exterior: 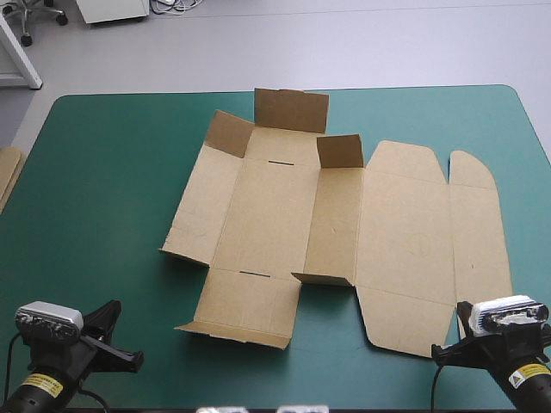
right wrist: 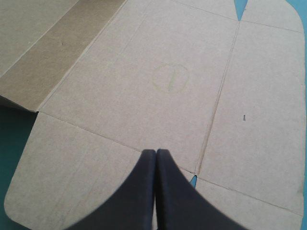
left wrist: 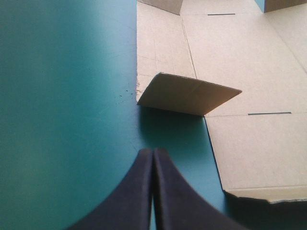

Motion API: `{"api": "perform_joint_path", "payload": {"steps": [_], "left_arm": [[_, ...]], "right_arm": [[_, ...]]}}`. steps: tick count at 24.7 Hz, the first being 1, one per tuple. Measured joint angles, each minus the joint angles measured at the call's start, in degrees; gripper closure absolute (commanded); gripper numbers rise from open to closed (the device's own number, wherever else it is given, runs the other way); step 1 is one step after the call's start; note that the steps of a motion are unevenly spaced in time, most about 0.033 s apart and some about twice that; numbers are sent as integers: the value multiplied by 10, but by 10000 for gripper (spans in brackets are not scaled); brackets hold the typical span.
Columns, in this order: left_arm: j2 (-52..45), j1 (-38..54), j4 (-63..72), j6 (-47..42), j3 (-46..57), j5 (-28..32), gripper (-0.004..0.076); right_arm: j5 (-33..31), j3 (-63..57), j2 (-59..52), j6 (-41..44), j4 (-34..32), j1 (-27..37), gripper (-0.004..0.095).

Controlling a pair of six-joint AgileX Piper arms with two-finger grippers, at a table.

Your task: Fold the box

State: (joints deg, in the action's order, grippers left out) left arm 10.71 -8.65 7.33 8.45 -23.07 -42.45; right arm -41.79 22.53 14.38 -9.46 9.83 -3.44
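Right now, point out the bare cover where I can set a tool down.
Widest: the teal-green cover left of the box, from its left flap out to the edge, ahead of the left pincer. Also the far right corner, beyond the rounded flap. Crowded: the middle and right, where the box spreads and the right pincer hangs over it.

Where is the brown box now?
In the high view the box lies mostly flat at the table's middle, its near right corner under the right pincer.
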Motion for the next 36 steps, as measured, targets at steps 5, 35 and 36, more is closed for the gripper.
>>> {"api": "perform_joint_path", "payload": {"steps": [5,35,36], "left_arm": [[12,0,-11,-29,-20,-18,681],[729,239,318,168,-368,-79,283],[739,239,333,181,-368,-84,283]], "right_arm": [[-7,4,3,-16,-1,0,919],[-7,306,400,-11,-21,0,332],[-7,307,400,-11,-21,0,332]]}}
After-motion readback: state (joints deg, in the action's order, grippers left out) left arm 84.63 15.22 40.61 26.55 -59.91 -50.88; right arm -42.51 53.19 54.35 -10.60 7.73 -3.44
